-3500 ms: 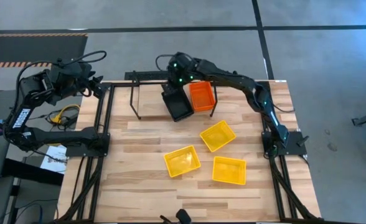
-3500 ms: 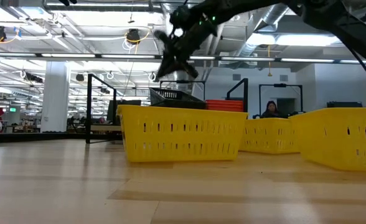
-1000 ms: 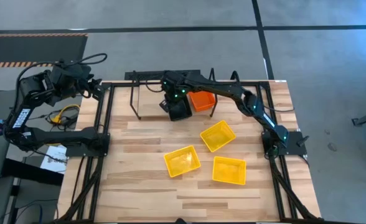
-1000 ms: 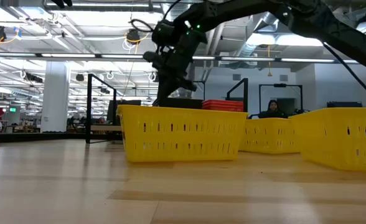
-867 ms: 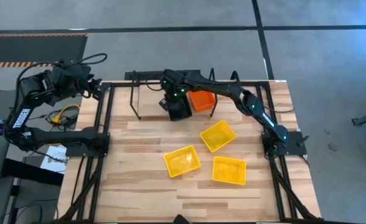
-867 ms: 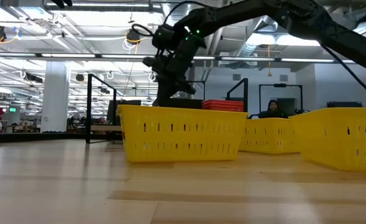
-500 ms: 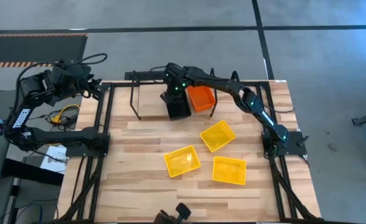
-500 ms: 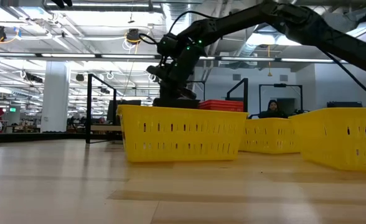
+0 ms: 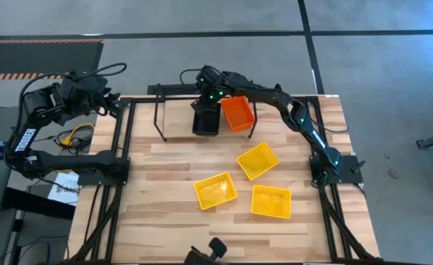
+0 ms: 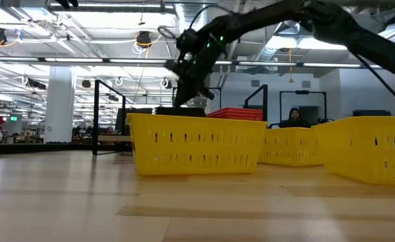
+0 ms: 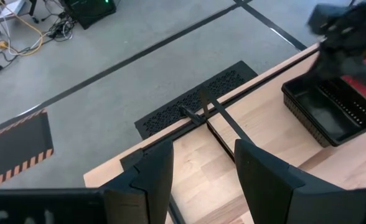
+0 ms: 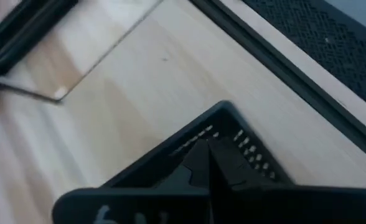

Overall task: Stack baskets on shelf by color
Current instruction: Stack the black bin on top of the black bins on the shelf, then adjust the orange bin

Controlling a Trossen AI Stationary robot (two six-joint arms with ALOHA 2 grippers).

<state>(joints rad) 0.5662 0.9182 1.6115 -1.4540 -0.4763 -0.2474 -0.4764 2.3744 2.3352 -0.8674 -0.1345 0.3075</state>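
The right gripper (image 9: 205,96), fingers pressed together and empty, is at the black mesh plastic basket (image 9: 205,120) on the wooden shelf (image 9: 180,118); the red-orange mesh basket (image 9: 237,112) lies just beside it, nearer the right arm's base.

Black basket (image 9: 205,121) on shelf (image 9: 176,125), upper centre; red-orange basket (image 9: 238,112) touching its right side, tilted. Three yellow baskets (image 9: 257,160) loose on table, centre-right, open side up.

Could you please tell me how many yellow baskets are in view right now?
3 yellow baskets, all on the table in front of the shelf: one nearest it, one front left, one front right. Nested ones would be hidden.
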